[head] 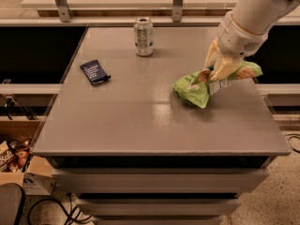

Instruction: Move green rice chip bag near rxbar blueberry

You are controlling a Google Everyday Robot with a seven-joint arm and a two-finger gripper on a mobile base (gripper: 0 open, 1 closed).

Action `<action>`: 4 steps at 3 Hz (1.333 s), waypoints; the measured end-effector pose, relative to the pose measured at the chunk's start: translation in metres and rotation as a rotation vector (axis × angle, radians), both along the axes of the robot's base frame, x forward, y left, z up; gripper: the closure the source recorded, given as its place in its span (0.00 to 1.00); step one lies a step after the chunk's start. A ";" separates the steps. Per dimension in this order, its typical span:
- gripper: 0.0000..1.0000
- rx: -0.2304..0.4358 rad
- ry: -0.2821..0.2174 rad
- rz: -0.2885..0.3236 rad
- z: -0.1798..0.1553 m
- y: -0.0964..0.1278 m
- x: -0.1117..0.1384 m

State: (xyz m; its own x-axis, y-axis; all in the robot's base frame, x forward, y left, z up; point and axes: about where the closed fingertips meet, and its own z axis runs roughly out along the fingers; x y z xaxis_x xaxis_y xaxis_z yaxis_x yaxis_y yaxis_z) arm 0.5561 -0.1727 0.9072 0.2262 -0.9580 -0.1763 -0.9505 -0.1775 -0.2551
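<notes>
The green rice chip bag (197, 87) is a crumpled light-green foil bag at the right side of the grey table (140, 121). My gripper (220, 74) comes down from the upper right and is shut on the bag's middle, holding it lifted a little off the table. The rxbar blueberry (94, 71) is a small dark navy wrapper lying flat at the left side of the table, far from the bag.
A silver-green drink can (143, 30) stands upright at the back centre of the table. A metal rail runs behind the table. A cardboard box (18, 168) and cables sit on the floor at the lower left.
</notes>
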 end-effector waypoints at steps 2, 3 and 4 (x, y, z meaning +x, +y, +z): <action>1.00 -0.040 -0.111 0.077 0.020 0.012 0.050; 1.00 -0.035 -0.179 0.112 0.027 0.023 0.079; 1.00 -0.005 -0.229 0.142 0.030 0.035 0.104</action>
